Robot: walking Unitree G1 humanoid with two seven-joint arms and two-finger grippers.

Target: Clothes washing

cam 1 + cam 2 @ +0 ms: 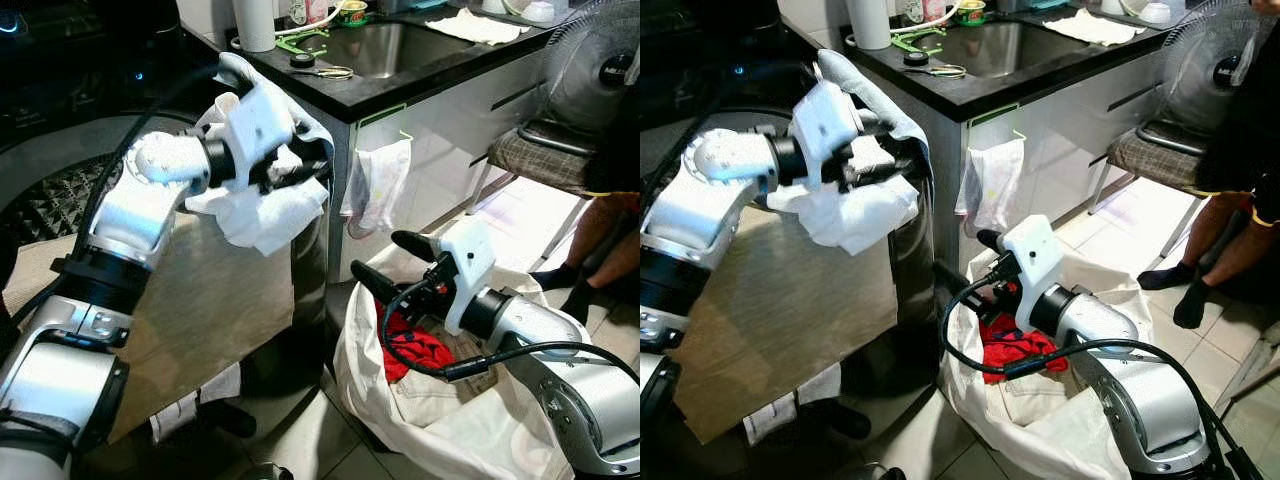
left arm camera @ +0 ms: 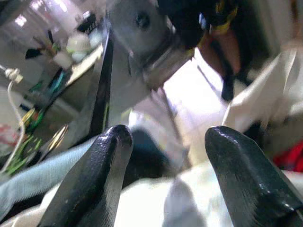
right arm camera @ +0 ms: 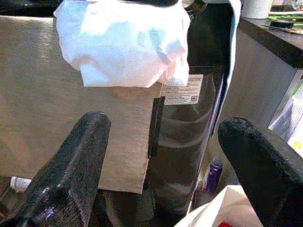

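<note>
My left gripper (image 1: 310, 170) is raised beside the corner of the black counter, shut on a crumpled white cloth (image 1: 265, 215) that drapes over and under its fingers. In the left wrist view the cloth (image 2: 156, 203) bunches between the two black fingers (image 2: 102, 175). Lower right, my right gripper (image 1: 378, 256) stands open with nothing between its fingers, just above the mouth of a cream laundry bag (image 1: 450, 420) on the floor. A red garment (image 1: 415, 350) lies inside the bag. The right wrist view looks across at the hanging white cloth (image 3: 123, 42).
A brown panel (image 1: 200, 300) leans at the left, with a dark narrow appliance (image 1: 312, 270) between it and the counter cabinet. The counter holds a sink (image 1: 370, 50) and a paper roll (image 1: 255, 22). A towel (image 1: 378, 185) hangs on the cabinet. At the right are a fan (image 1: 600, 60), a chair (image 1: 540, 160) and a person's legs (image 1: 590, 260).
</note>
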